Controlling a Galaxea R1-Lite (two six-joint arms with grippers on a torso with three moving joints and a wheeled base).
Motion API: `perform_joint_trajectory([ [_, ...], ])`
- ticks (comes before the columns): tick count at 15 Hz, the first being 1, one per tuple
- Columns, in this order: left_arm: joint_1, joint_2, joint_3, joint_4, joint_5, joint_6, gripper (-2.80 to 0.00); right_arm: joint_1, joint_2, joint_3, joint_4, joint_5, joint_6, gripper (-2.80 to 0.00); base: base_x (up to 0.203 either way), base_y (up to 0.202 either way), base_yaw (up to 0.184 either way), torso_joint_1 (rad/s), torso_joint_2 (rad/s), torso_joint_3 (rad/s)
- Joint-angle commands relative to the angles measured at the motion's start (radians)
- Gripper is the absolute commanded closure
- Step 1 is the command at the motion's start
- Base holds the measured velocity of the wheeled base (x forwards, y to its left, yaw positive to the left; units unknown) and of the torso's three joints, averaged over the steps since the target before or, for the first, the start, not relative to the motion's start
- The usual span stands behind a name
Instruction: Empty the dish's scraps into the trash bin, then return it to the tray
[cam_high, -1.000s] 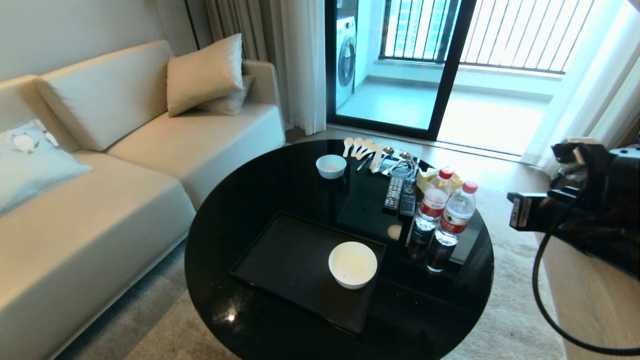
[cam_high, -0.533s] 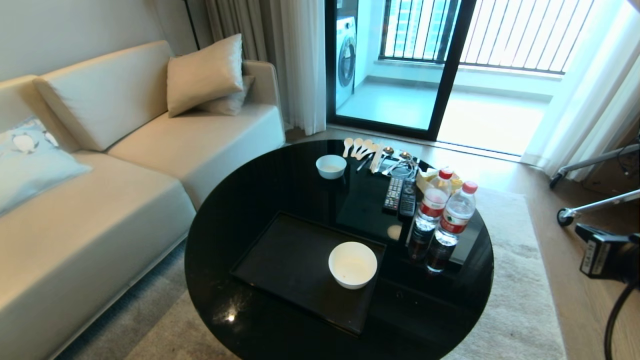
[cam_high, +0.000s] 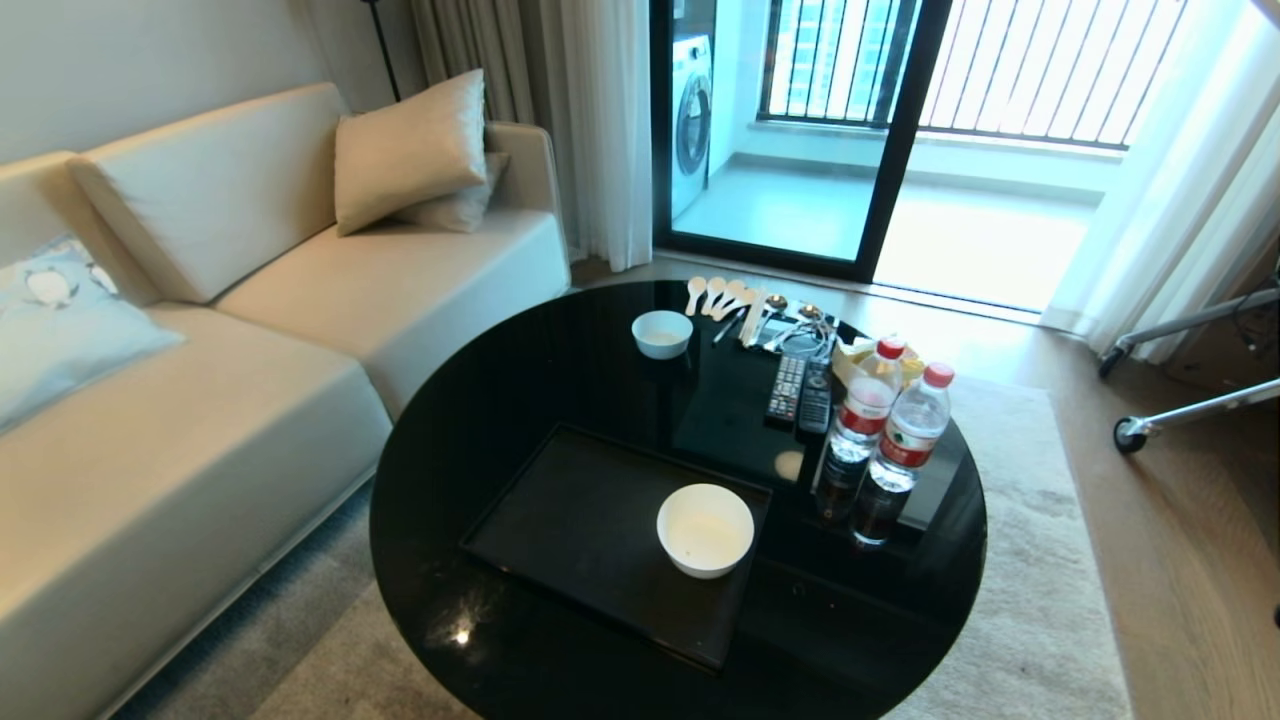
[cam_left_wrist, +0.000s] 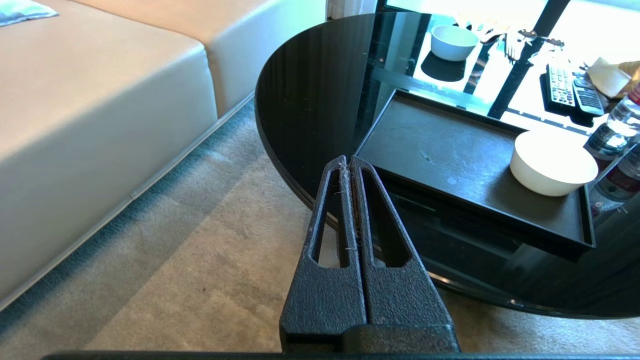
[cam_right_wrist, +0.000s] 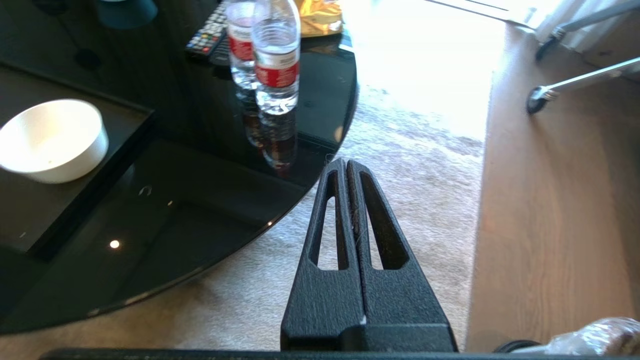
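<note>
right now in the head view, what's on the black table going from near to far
tray with the dish → two water bottles → two remote controls → smaller white bowl → row of spoons

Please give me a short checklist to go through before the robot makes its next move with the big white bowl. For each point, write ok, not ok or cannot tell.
1. Bowl back on the tray: ok, it stands upright in the tray's right part.
2. Bowl free of scraps: ok, the head view shows only a white inside; the right wrist view shows at most tiny specks.
3. Right gripper let go of the bowl: ok, fingers shut on nothing, over the carpet beside the table.
4. Left gripper clear: ok, shut and empty, off the table's near edge.
5. Bottles upright: ok, both stand right of the tray.
6. Scraps landed in the bin: cannot tell; only a bit of crinkled plastic shows.
</note>
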Motion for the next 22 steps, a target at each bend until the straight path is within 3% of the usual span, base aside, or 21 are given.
perform_joint_trajectory([
  [1, 0.0, 0.0, 0.0, -0.001, 0.0, -0.001, 0.0, -0.005, -0.204, 0.02, 0.127, 0.053, -0.006, 0.0, 0.0, 0.0, 0.0, 0.0, 0.0, 0.0],
  [4, 0.0, 0.0, 0.0, -0.001, 0.0, -0.001, 0.0, -0.038, -0.354, 0.023, 0.33, 0.114, -0.02, 0.0, 0.0, 0.0, 0.0, 0.0, 0.0, 0.0],
  [6, 0.0, 0.0, 0.0, -0.001, 0.0, -0.001, 0.0, -0.058, -0.423, 0.024, 0.419, 0.207, -0.042, 0.0, 0.0, 0.0, 0.0, 0.0, 0.0, 0.0],
  [8, 0.0, 0.0, 0.0, -0.001, 0.0, -0.001, 0.0, -0.08, -0.495, 0.023, 0.475, 0.218, -0.057, 0.0, 0.0, 0.0, 0.0, 0.0, 0.0, 0.0],
  [14, 0.0, 0.0, 0.0, -0.001, 0.0, -0.001, 0.0, -0.095, -0.664, 0.024, 0.491, 0.237, -0.065, 0.0, 0.0, 0.0, 0.0, 0.0, 0.0, 0.0],
  [22, 0.0, 0.0, 0.0, -0.001, 0.0, -0.001, 0.0, -0.095, -0.664, 0.024, 0.491, 0.235, -0.042, 0.0, 0.0, 0.0, 0.0, 0.0, 0.0, 0.0],
])
